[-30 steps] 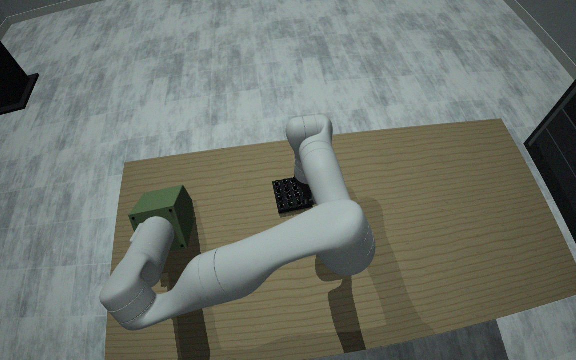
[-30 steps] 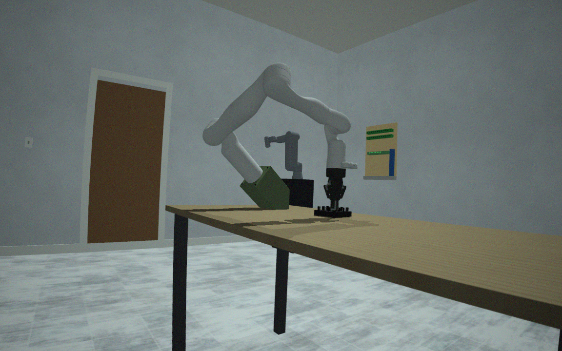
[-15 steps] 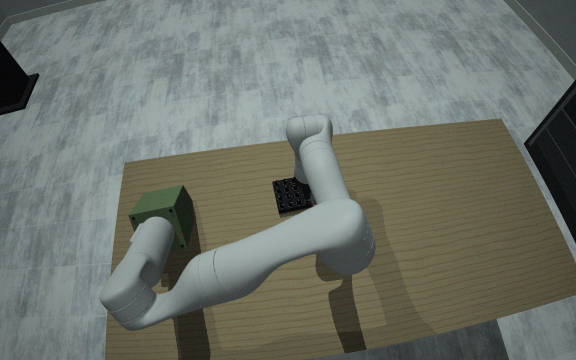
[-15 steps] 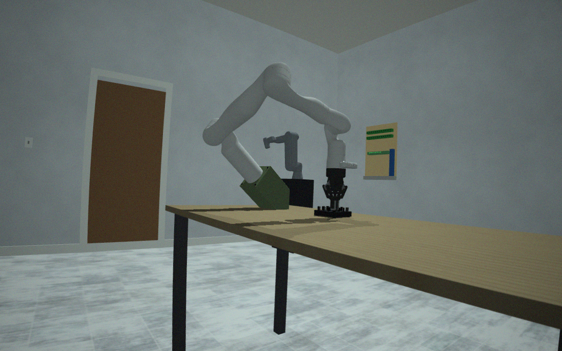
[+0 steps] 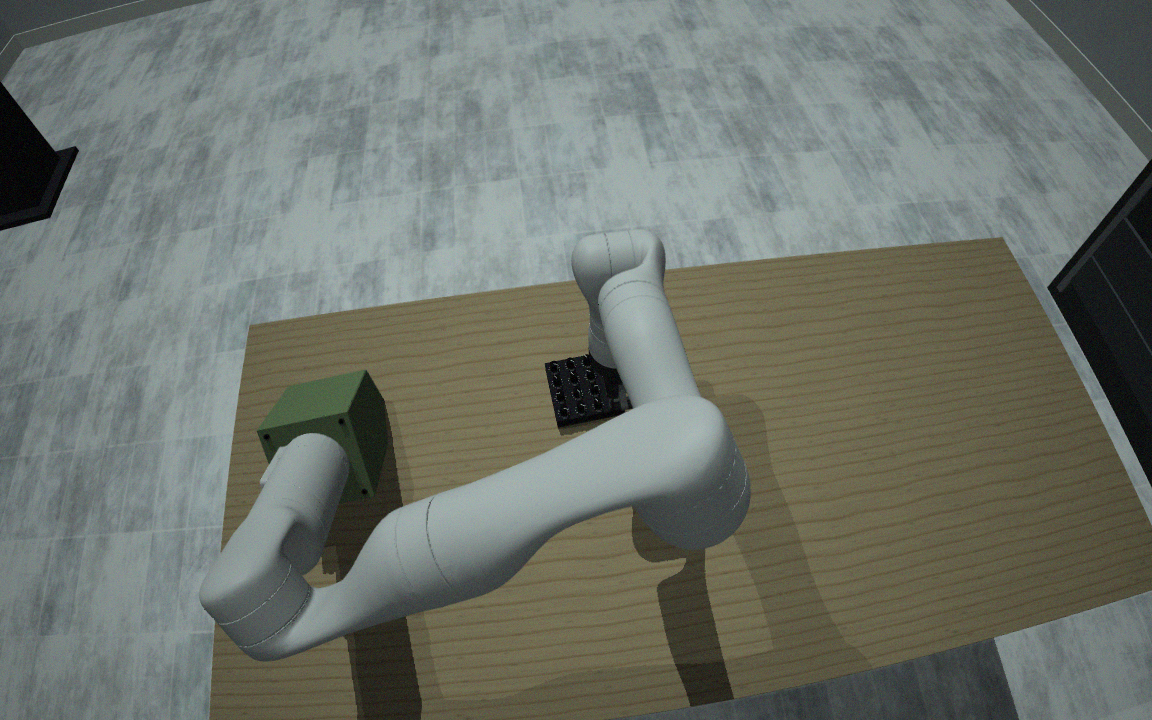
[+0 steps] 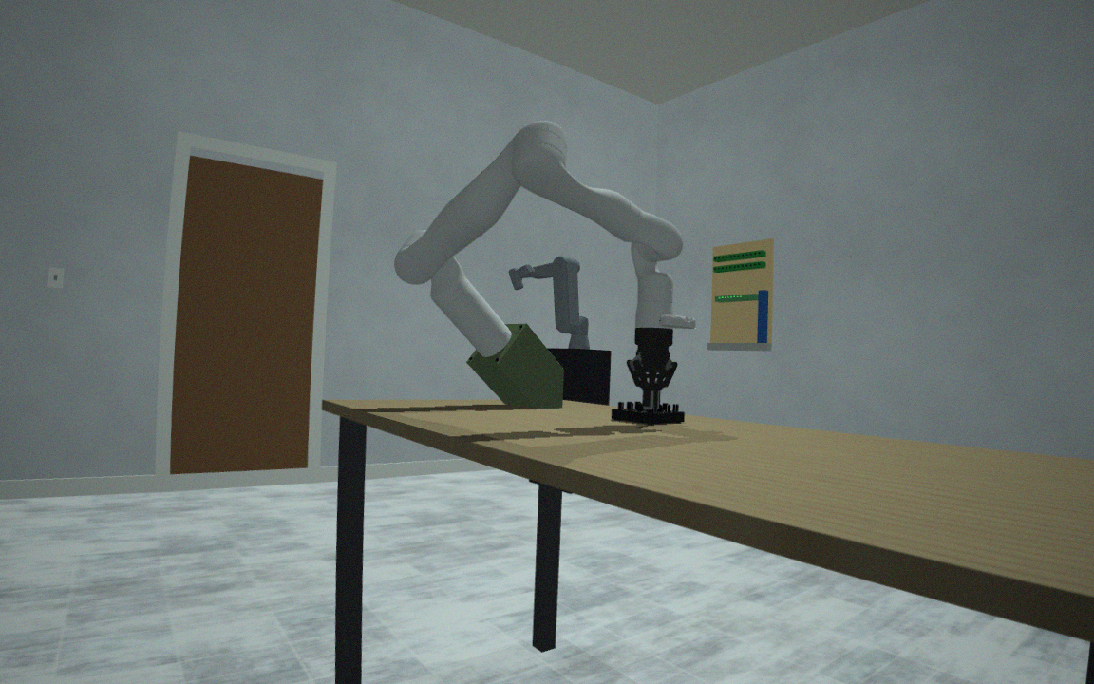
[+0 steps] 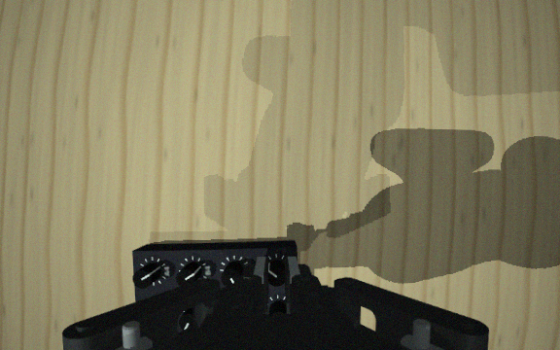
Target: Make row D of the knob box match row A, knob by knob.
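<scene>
The dark knob box [image 5: 567, 422] [image 6: 647, 418] [image 7: 142, 291] stands on the table. In the wrist view its rear is at the left. My gripper [image 6: 651, 405] [image 7: 276, 272] points down over the front corner, its fingers shut on either side of D4 [image 7: 278, 275], whose line points up-left. Beside it stand A4 [image 7: 151, 275] and B4 [image 7: 192, 272], each with a slanting line from upper right to lower left, and C4 [image 7: 233, 273], with its line end downward. D3 [image 7: 277, 308] shows partly. The gripper hides most other knobs in the wrist view; the arm covers row D in the top view.
The wooden table [image 5: 902, 402] [image 6: 831, 476] [image 7: 90, 122] carries the arm's green base block [image 5: 320, 398] [image 6: 525, 374] at one end. The arm [image 5: 517, 510] [image 6: 482, 199] arches from there to the box. Arm shadows fall beside the box.
</scene>
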Robot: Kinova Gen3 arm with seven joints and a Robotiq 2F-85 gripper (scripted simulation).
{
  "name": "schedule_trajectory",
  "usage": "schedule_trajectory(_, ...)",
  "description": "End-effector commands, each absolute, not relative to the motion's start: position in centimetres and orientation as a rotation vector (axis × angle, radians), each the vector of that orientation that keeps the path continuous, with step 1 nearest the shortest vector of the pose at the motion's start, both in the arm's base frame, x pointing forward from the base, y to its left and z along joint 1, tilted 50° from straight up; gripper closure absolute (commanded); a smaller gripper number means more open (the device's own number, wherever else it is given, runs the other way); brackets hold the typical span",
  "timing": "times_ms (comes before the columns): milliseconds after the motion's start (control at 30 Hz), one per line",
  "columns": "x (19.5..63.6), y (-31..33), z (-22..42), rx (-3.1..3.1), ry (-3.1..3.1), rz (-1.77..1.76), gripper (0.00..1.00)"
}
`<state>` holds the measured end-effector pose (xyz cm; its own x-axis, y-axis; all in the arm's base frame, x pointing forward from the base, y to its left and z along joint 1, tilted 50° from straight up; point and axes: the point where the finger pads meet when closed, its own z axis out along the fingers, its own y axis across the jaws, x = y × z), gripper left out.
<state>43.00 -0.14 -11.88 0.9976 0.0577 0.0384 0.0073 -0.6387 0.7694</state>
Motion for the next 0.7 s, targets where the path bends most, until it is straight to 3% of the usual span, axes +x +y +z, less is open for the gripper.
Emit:
schedule_trajectory(0, 43.05, -0.06, -11.84, 2.263, 0.042, 0.078, 0.92)
schedule_trajectory(667, 43.05, -0.06, -11.84, 2.264, 0.034, 0.082, 0.92)
